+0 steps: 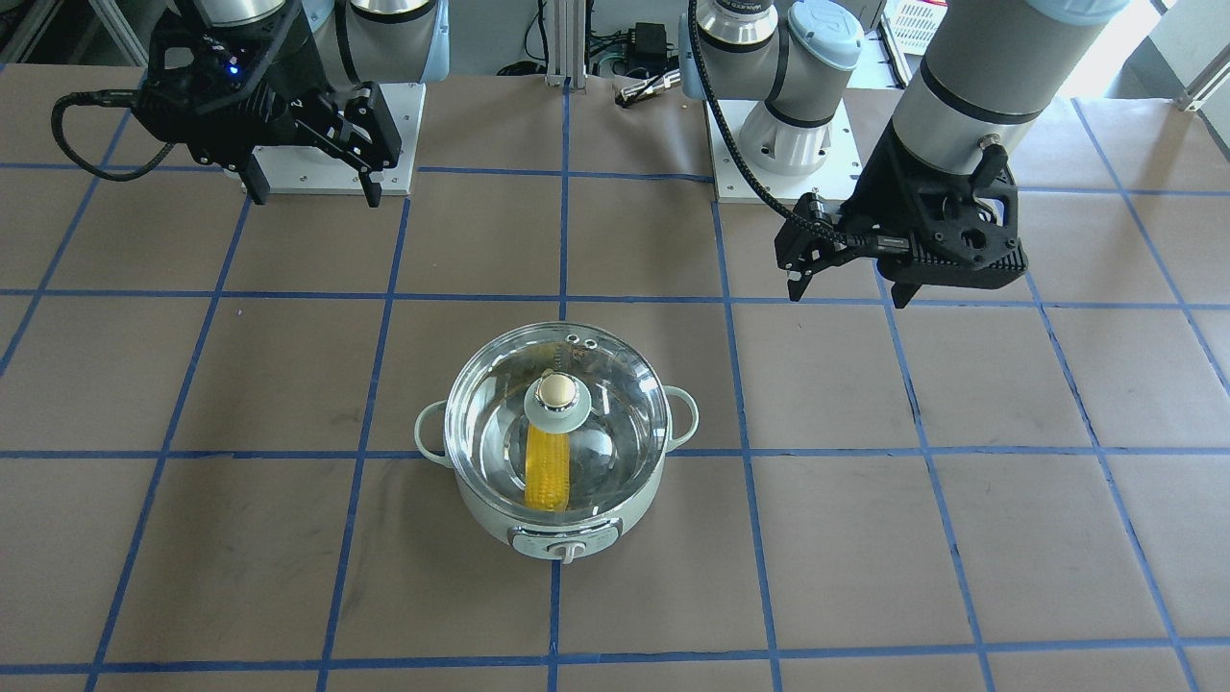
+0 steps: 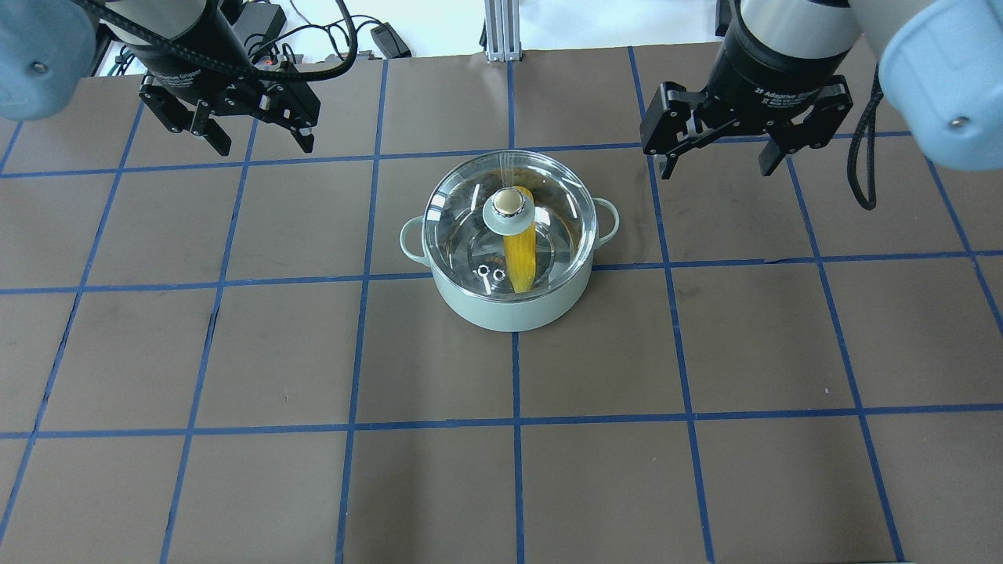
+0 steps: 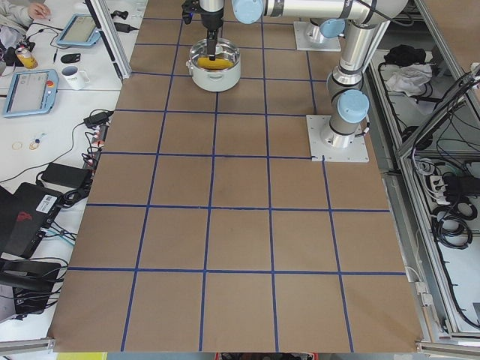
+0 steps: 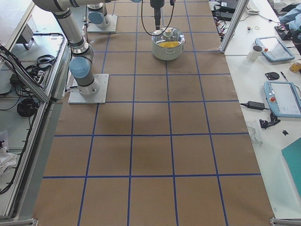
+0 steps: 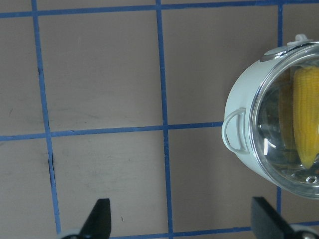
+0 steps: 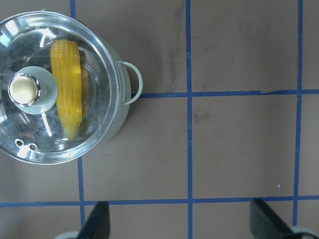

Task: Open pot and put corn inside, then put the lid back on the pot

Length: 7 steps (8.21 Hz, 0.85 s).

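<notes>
2 grey arms (image 1: pixel 999 58), pale-blue joint caps (image 2: pixel 940 78); black left gripper (image 2: pixel 264 146), black right gripper (image 2: pixel 717 168); black cables (image 1: pixel 56 125).

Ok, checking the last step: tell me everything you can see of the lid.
The lid is a round clear glass dome with steel rim, pale green centre disc, beige knob and two steel-ringed holes near the edge. It sits level on the pot, with the corn visible through it. Neither the left gripper nor the right gripper touches it.
</notes>
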Motion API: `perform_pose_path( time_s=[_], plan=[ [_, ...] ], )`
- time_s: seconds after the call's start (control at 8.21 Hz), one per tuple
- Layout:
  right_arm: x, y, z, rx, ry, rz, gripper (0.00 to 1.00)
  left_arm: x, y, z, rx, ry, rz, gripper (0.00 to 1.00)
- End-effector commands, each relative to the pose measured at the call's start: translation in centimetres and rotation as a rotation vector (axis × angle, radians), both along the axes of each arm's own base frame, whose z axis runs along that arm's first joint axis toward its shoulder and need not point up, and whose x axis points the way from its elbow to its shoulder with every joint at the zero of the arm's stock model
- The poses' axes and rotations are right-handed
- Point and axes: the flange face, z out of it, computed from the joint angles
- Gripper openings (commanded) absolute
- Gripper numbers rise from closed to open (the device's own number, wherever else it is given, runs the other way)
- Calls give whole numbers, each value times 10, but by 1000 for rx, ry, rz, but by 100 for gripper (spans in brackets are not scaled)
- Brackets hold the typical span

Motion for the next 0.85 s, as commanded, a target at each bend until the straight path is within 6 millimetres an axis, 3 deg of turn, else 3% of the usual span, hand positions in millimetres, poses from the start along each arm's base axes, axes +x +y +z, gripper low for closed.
perform_pose_path(
  time_s=[0.0, 0.73],
  plan=[
    [0, 0, 0, 1, 2, 0, 100, -1, 11, 5, 36, 0, -2, 100],
    [0, 0, 0, 1, 0, 1, 100, 0, 13, 0, 62, 1, -19, 100]
  ],
)
